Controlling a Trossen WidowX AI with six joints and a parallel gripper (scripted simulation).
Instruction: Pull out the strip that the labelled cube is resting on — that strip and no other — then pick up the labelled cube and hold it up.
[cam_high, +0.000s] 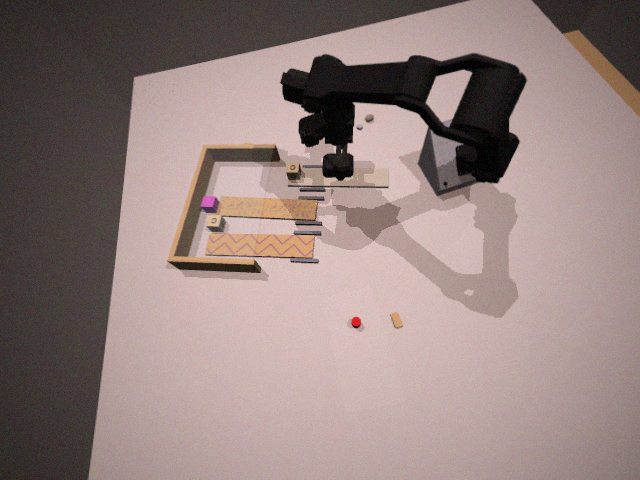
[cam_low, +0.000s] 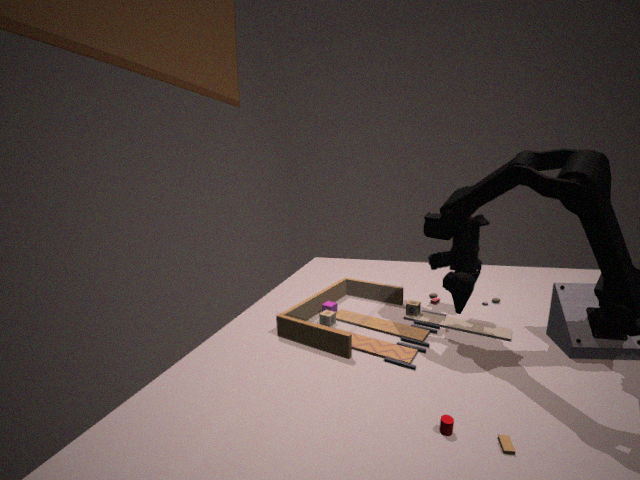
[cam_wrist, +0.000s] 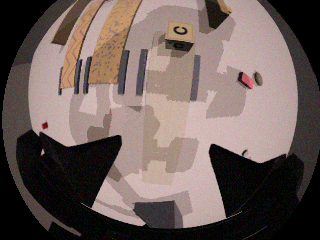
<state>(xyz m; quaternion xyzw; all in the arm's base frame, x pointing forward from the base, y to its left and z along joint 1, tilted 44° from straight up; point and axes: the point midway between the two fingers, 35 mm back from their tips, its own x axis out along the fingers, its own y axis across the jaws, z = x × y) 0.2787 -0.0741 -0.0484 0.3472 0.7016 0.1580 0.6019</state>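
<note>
A tan cube marked C (cam_high: 293, 170) (cam_low: 413, 308) (cam_wrist: 179, 34) sits upright on the far end of the pale plain strip (cam_high: 369, 178) (cam_low: 485, 328) (cam_wrist: 167, 115), which lies out past the open side of the walls. My gripper (cam_high: 340, 177) (cam_low: 459, 311) (cam_wrist: 166, 146) is open and empty, above that strip and on the arm-base side of the cube. A second marked tan cube (cam_high: 214, 223) (cam_low: 327, 318) is inside the walls near a purple cube (cam_high: 209, 203) (cam_low: 329, 306). The speckled strip (cam_high: 268, 207) (cam_low: 382, 323) (cam_wrist: 112, 45) and zigzag strip (cam_high: 261, 245) (cam_low: 385, 348) lie beside each other.
A wooden three-sided wall (cam_high: 186, 206) (cam_low: 310, 334) surrounds the strips' far ends. Dark guide bars (cam_high: 311, 189) (cam_wrist: 142, 72) flank the strips. A small red block (cam_low: 435, 300) (cam_wrist: 245, 80) lies beyond the pale strip. A red cylinder (cam_high: 356, 321) (cam_low: 446, 425) and tan piece (cam_high: 396, 319) (cam_low: 506, 444) lie farther off.
</note>
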